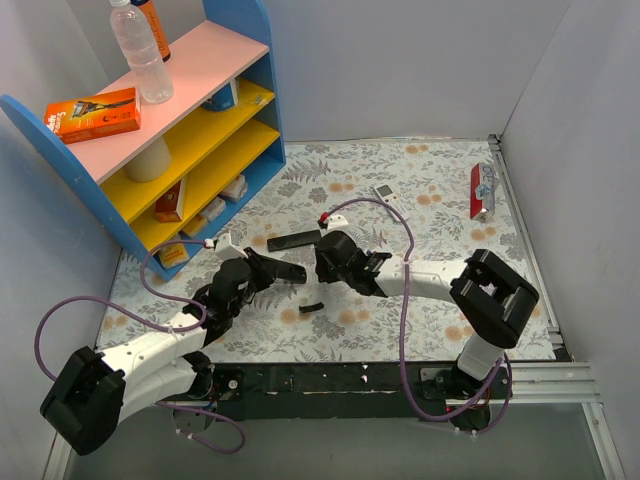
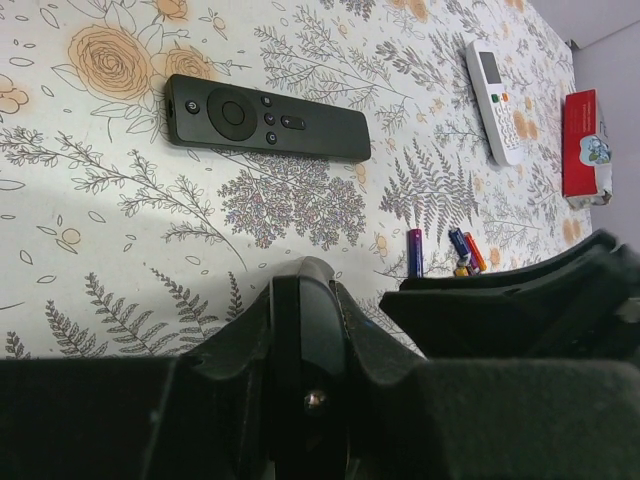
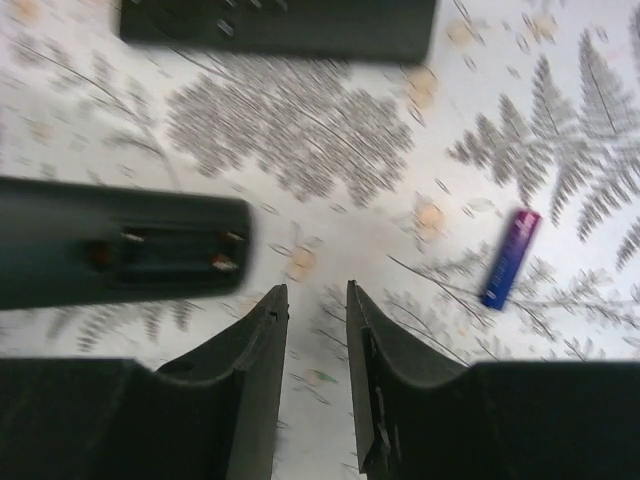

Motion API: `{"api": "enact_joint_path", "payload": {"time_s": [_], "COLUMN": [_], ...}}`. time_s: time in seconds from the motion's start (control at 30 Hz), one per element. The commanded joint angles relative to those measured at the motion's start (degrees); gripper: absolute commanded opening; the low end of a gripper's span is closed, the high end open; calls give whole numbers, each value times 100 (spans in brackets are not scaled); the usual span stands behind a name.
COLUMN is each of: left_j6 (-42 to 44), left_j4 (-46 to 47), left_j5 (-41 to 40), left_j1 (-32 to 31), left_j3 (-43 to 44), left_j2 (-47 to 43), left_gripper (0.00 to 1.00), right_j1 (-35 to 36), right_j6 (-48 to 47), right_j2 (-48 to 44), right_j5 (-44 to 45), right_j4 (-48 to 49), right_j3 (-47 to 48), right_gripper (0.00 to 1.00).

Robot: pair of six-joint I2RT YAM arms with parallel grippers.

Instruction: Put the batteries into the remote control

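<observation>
Two pincers low over floral table [image 1: 440,230]. Left pincer [image 2: 305,288] clenched edge-on around remote control [image 3: 110,245], open battery bay and metal contacts showing, just beside right pincer [image 3: 315,300]. Right pincer parted a little, grasping nothing, bare table between fingers. Beyond, flat on table, second black remote [image 2: 265,118], buttons up. Farther off, white remote [image 2: 493,100]. Smallest: batteries [image 2: 414,252], loose on table, one purple-blue near right pincer, untouched.

The left arm [image 1: 150,352] and right arm [image 1: 432,276] are white with black joints — purple cables [image 1: 403,335] loop nearby. The fingers [image 3: 245,400] are black.
</observation>
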Motion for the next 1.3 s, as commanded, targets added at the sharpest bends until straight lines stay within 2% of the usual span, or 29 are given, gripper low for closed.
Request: {"api": "enact_joint_path", "payload": {"time_s": [0.0, 0.27, 0.47, 0.6, 0.73, 0.9, 1.07, 1.27], "left_j6": [223, 206, 179, 127, 197, 258, 311, 206], "left_j4": [-276, -161, -293, -477, -907, -1549, -2006, -2007], "left_j5": [-174, -76, -173, -182, -322, -586, -770, -938], "left_j1": [10, 19, 10, 19, 10, 10, 19, 19], "left_j3": [65, 74, 30, 91, 275, 504, 812, 689], "left_j2": [-16, 63, -446, -841, -1351, -2195, -2582, -2758], "left_gripper": [0, 0, 0, 0, 0, 0, 0, 0], "right_j1": [-68, -68, -59, 133, 520, 1100, 1505, 1786], "right_j6": [-259, -645, -1531, -2181, -2500, -2570, -2623, -2641], "right_j2": [78, -123, -519, -616, -485, -353, -37, 359], "right_j5": [-176, -616, -1486, -2224, -2234, -2085, -1971, -1821], "right_j4": [-383, -198, -583, -1381, -2129, -2544, -2913, -3080], "right_j3": [-212, -221, -212, -133, 104, 350, 614, 834], "right_gripper": [37, 41, 55, 65, 69, 73, 73, 72]}}
